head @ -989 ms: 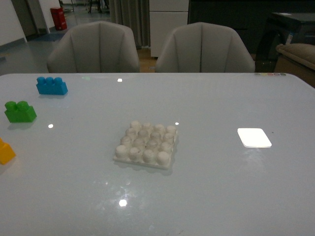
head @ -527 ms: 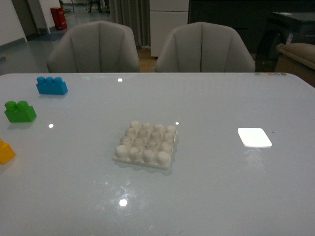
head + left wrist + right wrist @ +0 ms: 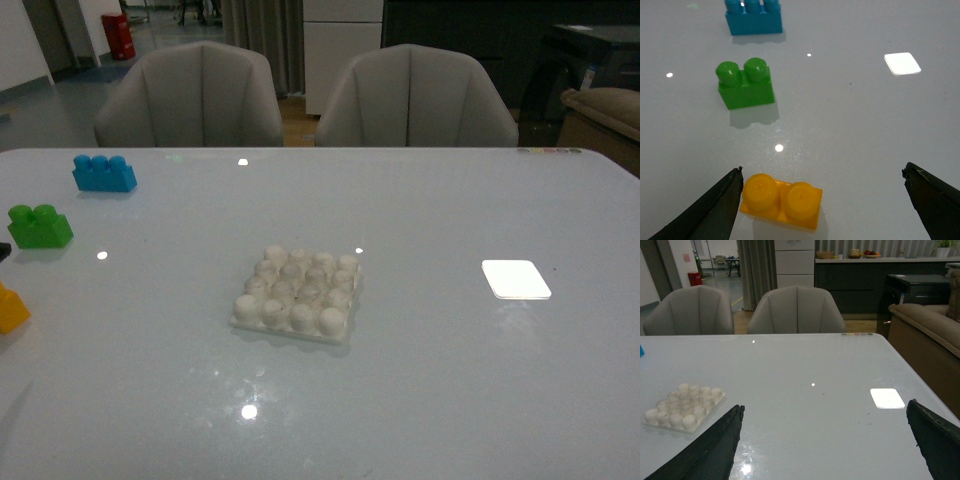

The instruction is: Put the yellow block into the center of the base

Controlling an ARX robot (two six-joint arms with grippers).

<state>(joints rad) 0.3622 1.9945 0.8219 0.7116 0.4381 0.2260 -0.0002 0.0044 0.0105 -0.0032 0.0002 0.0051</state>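
Left hand [image 3: 822, 171] nearer; yellow block [image 3: 781, 200] crosswise

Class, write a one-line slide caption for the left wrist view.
Left gripper, jaws open, poised over the yellow block; green brick and blue brick lie beyond.

1. left gripper [image 3: 822, 171]: two matte black fingers [image 3: 705, 215], wedge-shaped, broad at the base and tapering to narrow tips, with pale flecks near one tip.
2. right gripper [image 3: 825, 405]: same pattern, two black tapered wedges, plain dull surface.
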